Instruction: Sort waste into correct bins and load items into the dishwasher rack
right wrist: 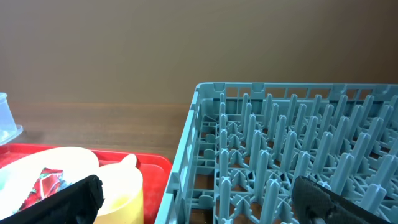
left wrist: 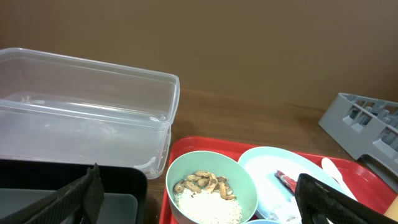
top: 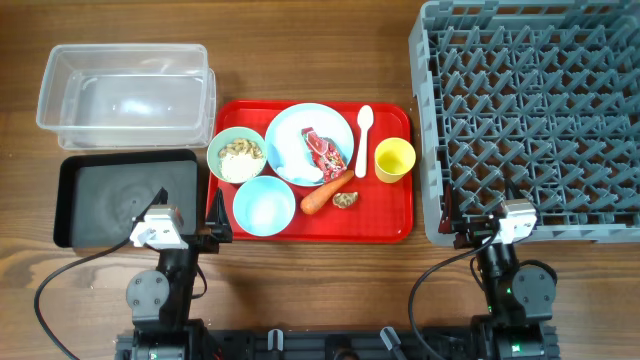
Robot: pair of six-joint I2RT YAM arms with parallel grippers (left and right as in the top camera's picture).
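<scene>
On the red tray [top: 385,215] stand a pale green bowl [top: 237,155] with rice-like scraps [left wrist: 208,205], a light blue bowl [top: 264,205], a pale blue plate [top: 335,125] with a red wrapper [top: 322,150] and white tissue [top: 286,152], a white spoon [top: 364,128], a yellow cup [top: 394,159], a carrot [top: 327,193] and a brownish lump [top: 345,200]. The clear tub [top: 125,95] and black tray [top: 110,200] lie to the left. The grey rack [top: 535,115] sits at the right. My left gripper [top: 190,212] is open at the black tray's near right corner. My right gripper [top: 478,212] is open at the rack's near left corner.
Both arm bases stand at the near table edge, with cables trailing beside them. Bare wooden table [top: 310,285] lies between the arms and in front of the red tray. The rack's upright pegs [right wrist: 298,155] fill the lower right of the right wrist view.
</scene>
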